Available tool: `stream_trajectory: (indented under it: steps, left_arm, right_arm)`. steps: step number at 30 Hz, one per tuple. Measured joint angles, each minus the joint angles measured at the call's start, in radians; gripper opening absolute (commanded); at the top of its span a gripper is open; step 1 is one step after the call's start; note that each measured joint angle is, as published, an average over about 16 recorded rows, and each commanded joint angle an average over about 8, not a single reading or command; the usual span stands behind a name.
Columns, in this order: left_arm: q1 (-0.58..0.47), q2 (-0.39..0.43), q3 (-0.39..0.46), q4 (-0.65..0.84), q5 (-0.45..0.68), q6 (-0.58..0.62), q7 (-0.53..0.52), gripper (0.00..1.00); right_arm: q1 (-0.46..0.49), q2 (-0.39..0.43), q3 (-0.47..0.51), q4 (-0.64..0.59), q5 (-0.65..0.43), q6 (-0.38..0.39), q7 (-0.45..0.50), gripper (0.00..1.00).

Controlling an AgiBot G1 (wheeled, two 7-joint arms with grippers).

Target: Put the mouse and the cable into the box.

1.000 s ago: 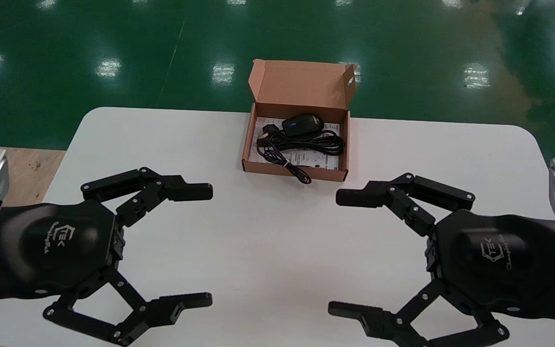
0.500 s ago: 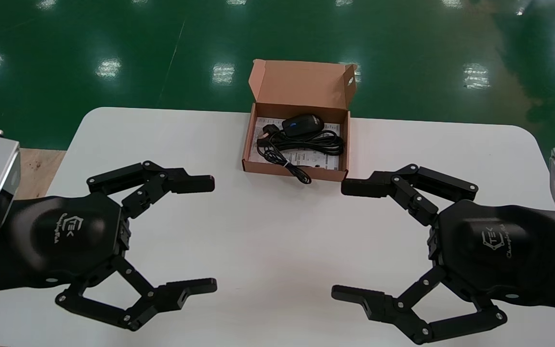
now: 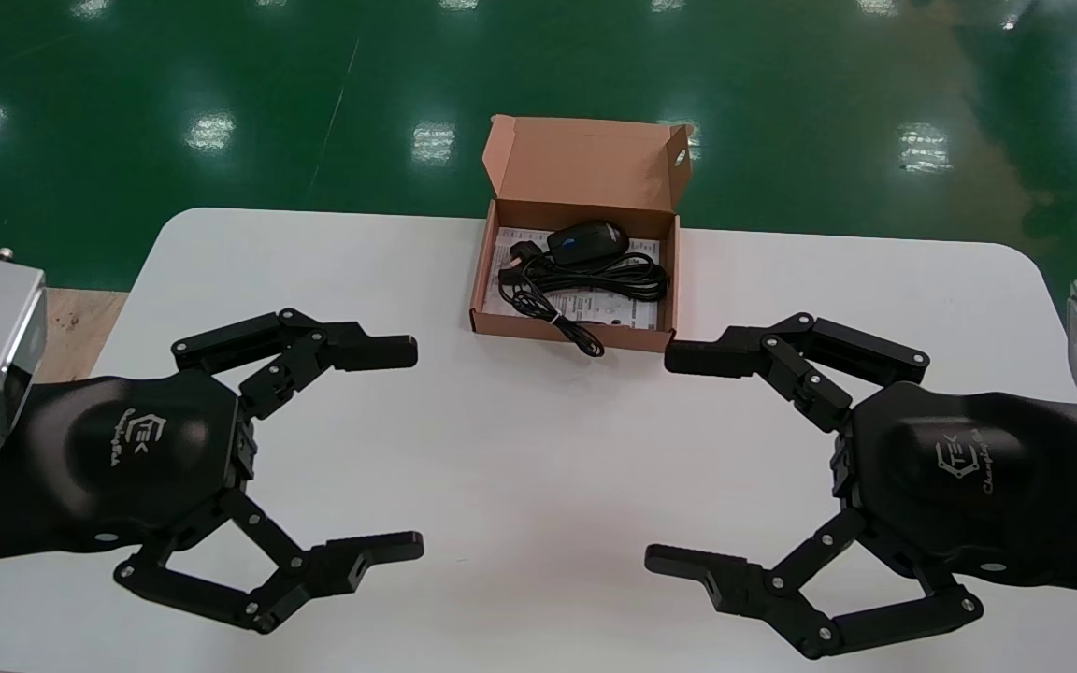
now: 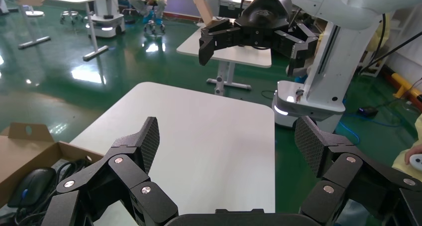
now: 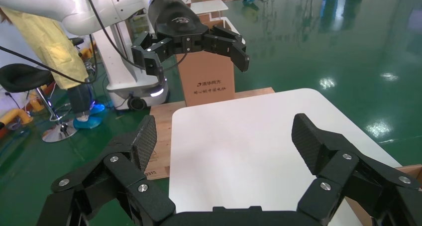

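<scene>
Loop of cable [image 3: 595, 277] overhanging box [image 3: 520, 324] front wall: nearer right gripper [image 3: 659, 458] than left gripper [image 3: 415, 447], both spread open, empty

White table [image 3: 520, 439]; open cardboard box [image 3: 538, 327] near its far edge.

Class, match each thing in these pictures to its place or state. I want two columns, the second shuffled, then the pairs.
Column one:
1 mouse
2 cable
3 left tool
4 right tool

Column two:
A open, above the table's right half
B inside the box, at its far end
C open, above the table's left half
D coiled in the box, one loop spilling over its near wall

Pairs: 1-B, 2-D, 3-C, 4-A
</scene>
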Motion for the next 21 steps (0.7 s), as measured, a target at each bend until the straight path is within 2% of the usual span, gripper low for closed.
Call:
stream_trajectory:
  steps: [21]
  left_arm:
    - [-0.001,0.002,0.002,0.002,0.002,-0.002,0.001,1.0]
  right_arm:
    - [0.002,0.0,-0.001,-0.003,-0.001,0.001,-0.002,1.0]
